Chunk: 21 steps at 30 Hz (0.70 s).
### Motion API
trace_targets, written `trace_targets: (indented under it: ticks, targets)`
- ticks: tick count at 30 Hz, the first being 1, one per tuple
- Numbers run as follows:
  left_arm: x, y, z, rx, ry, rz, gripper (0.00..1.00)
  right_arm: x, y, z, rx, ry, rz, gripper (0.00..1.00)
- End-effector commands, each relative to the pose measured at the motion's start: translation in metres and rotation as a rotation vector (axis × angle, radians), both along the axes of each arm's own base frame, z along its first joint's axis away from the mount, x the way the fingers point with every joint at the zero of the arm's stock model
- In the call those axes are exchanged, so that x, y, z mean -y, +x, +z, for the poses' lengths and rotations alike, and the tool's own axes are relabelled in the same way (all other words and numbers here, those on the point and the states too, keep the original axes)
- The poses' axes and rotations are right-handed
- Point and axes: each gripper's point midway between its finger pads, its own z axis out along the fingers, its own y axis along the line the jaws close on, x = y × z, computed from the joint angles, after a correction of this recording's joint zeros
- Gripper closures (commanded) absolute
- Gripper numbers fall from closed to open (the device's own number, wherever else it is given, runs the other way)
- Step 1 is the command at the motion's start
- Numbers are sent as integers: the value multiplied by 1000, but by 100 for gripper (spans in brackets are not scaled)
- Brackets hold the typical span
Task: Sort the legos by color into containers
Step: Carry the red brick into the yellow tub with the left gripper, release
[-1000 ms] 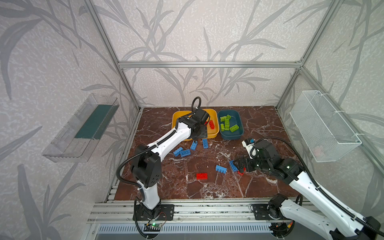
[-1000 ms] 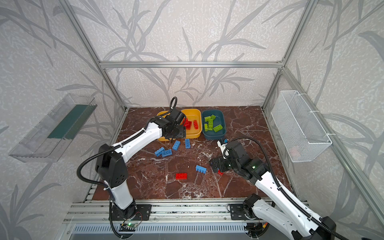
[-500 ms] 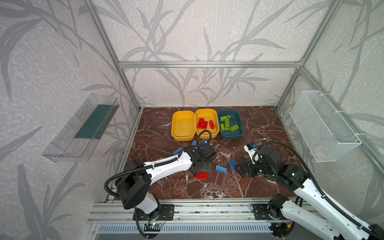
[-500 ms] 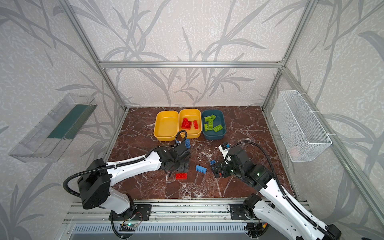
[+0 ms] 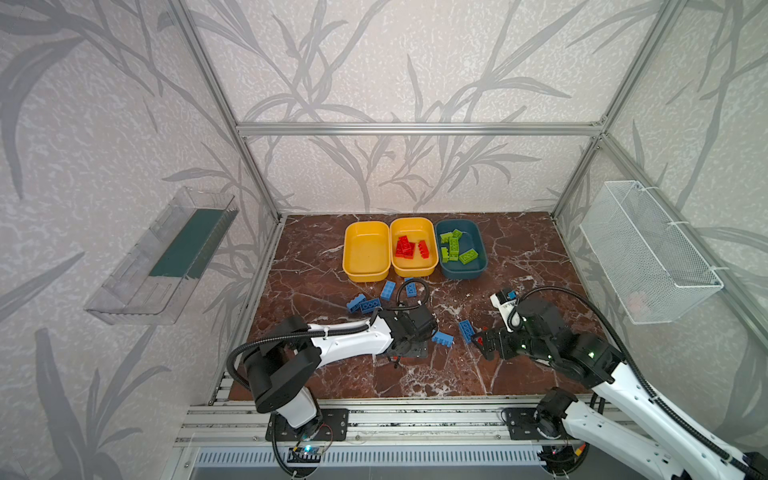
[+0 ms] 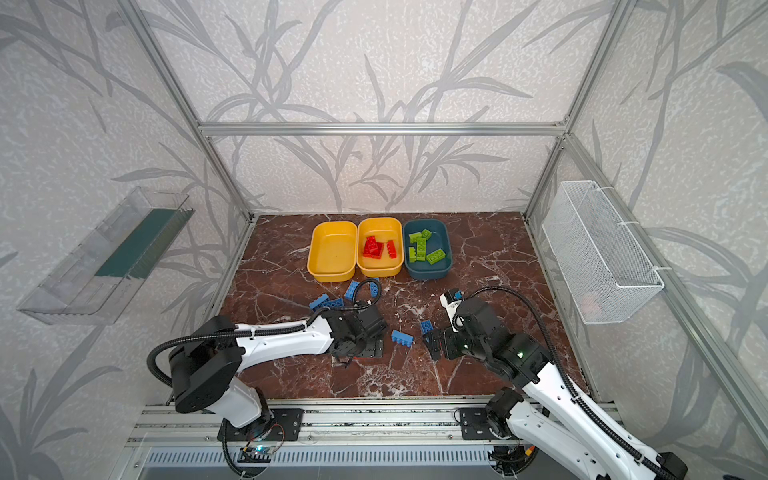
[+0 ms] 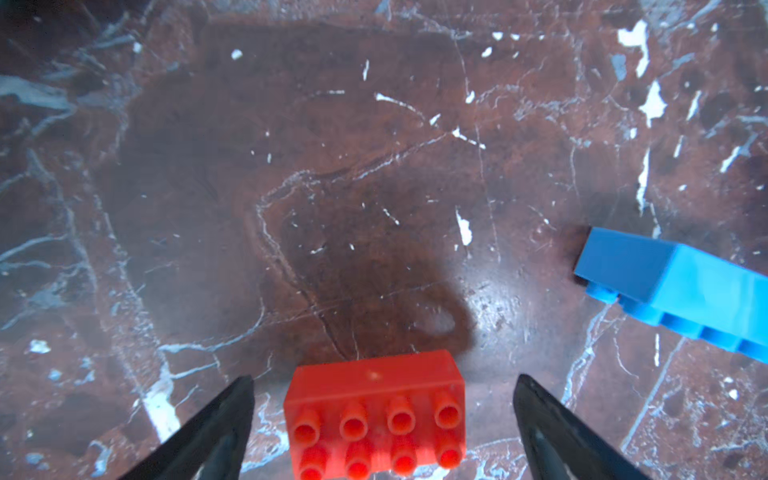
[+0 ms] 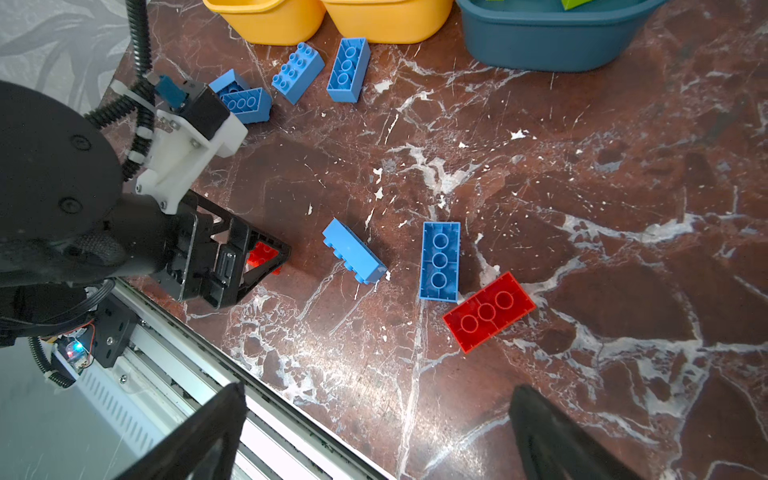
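Red lego (image 7: pixel 374 415): lying studs-up on the marble floor (image 7: pixel 332 166), sitting between the jaws, not yet gripped.
Left gripper (image 7: pixel 384 378): standing spread, straddling it, holding nothing.
Right gripper (image 8: pixel 376 386): hovering spread and empty, facing a second red lego (image 8: pixel 489 311).
Step advice: keeping the brick centred, closing squarely on its short ends, staying clear of the blue lego (image 7: pixel 673 286) beside it.
Containers: middle yellow tub (image 5: pixel 413 224) holding red legos (image 5: pixel 409 248); teal tub (image 5: pixel 473 268) holding green legos (image 5: pixel 455 247); outer yellow tub (image 5: pixel 365 251) lying empty, blue legos (image 5: pixel 370 305) waiting loose in front.

Top views overlook the table (image 5: pixel 519 257); wrist views sit close
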Motion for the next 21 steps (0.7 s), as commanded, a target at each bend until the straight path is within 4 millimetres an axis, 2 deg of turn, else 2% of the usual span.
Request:
trace_targets:
  ticks: [1, 11, 14, 16, 18, 21]
  targets:
    - [-7, -6, -9, -6, 25, 36, 10, 4, -2, -5, -8, -19, -11, 1]
    - [-17, -19, -21, -38, 70, 54, 22, 4, -1, -13, -11, -16, -22, 1]
    - [-15, -19, -23, -46, 76, 52, 40, 5, 0, -13, -6, -20, -25, 1]
    - [-14, -18, -22, -45, 83, 50, 57, 5, 0, -11, -1, -19, -23, 1]
    - [-14, -16, -18, -39, 94, 44, 67, 6, 0, -9, 3, -19, -26, 1]
    - [-14, -9, -5, -12, 129, 22, 69, 6, 2, -6, 13, -19, -29, 1]
